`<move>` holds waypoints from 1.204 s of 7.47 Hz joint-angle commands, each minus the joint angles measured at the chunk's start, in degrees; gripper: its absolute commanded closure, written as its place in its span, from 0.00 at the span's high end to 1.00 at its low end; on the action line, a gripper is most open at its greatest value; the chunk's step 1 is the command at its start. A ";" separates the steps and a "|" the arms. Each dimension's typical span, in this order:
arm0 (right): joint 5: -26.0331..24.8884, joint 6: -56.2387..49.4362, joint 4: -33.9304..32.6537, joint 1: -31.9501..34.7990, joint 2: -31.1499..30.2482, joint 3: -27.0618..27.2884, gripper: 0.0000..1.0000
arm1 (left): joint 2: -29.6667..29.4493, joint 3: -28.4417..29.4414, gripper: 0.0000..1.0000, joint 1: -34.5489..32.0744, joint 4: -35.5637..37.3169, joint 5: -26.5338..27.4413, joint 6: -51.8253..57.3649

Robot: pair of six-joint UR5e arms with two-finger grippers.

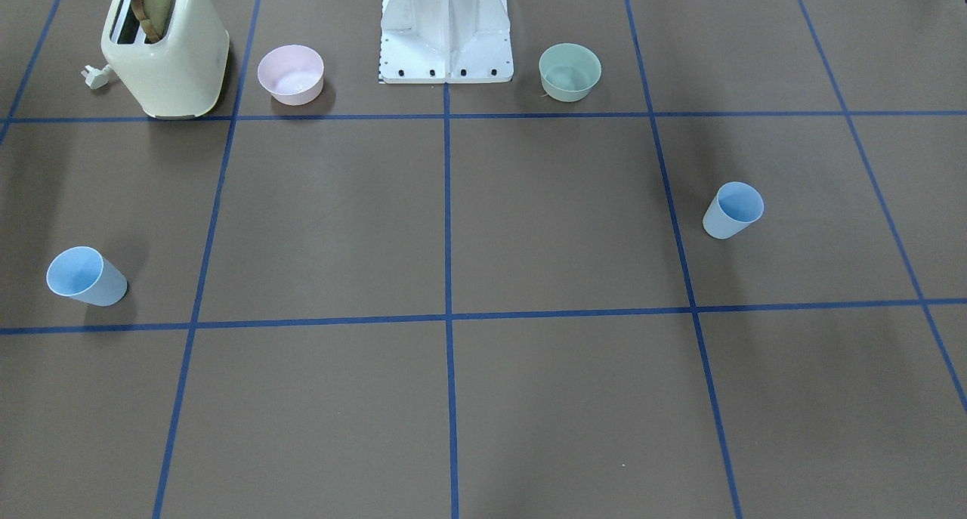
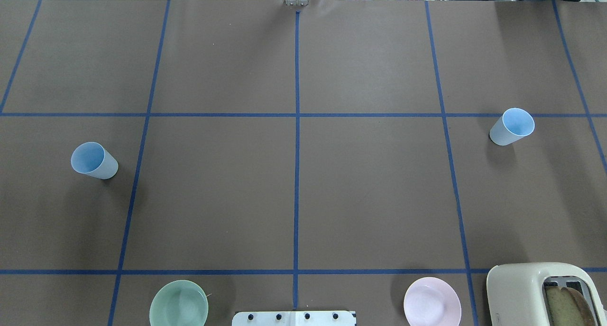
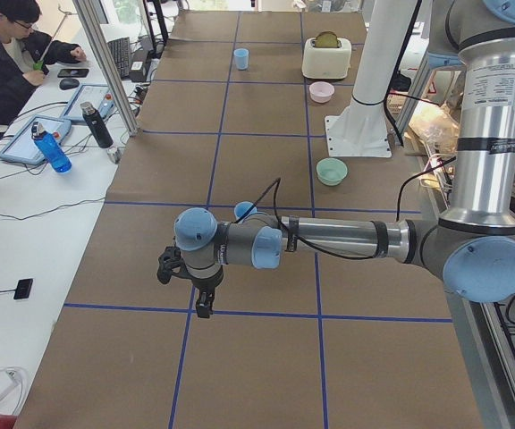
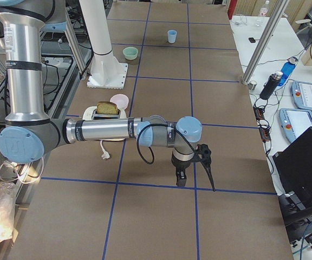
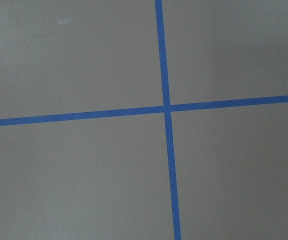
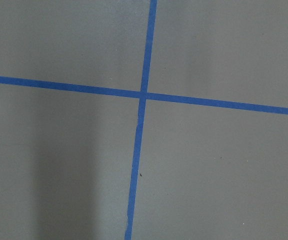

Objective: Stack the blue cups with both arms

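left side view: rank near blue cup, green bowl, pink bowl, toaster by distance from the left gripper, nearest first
From the left gripper:
1. near blue cup, close by at the near end
2. green bowl, mid-table on the robot's side
3. pink bowl, farther along that side
4. toaster, at the far end

In front of the white mounting base [image 1: 446,43] you have the widest passage: bare brown table [image 1: 559,217], crossed only by flat blue tape [image 1: 447,217]. Just beside the base stand the pink bowl [image 1: 291,73] on its right and the pale green bowl [image 1: 570,71] on its left (the robot's sides). The tall toaster [image 1: 166,50] blocks the corner beyond the pink bowl. Farther out from the base, the left blue cup [image 1: 733,211] and right blue cup [image 1: 84,276] stand upright — well apart.
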 commanded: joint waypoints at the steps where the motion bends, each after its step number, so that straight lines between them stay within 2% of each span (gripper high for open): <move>1: -0.07 0.00 0.00 0.00 0.00 0.04 1.00 | -0.09 -0.40 0.99 0.09 0.00 0.00 -0.27; 3: -0.07 0.18 -0.09 0.09 -0.09 1.69 1.00 | 0.43 -1.45 0.99 0.00 0.00 0.09 -0.01; 4: -0.33 0.18 -0.09 0.09 -0.87 5.80 1.00 | 1.22 -3.72 0.99 0.00 0.09 0.17 -0.01; 6: -0.42 0.00 0.17 -0.09 0.08 6.45 1.00 | 1.23 -4.27 0.99 0.00 0.00 0.09 -0.35; 8: -0.68 0.09 11.44 -0.09 1.58 5.85 1.00 | -1.57 -5.68 0.99 0.00 -1.13 0.00 -0.53; 9: -0.25 0.35 17.60 -0.09 1.15 5.23 1.00 | -4.55 -4.89 0.99 0.09 -5.93 0.35 -0.45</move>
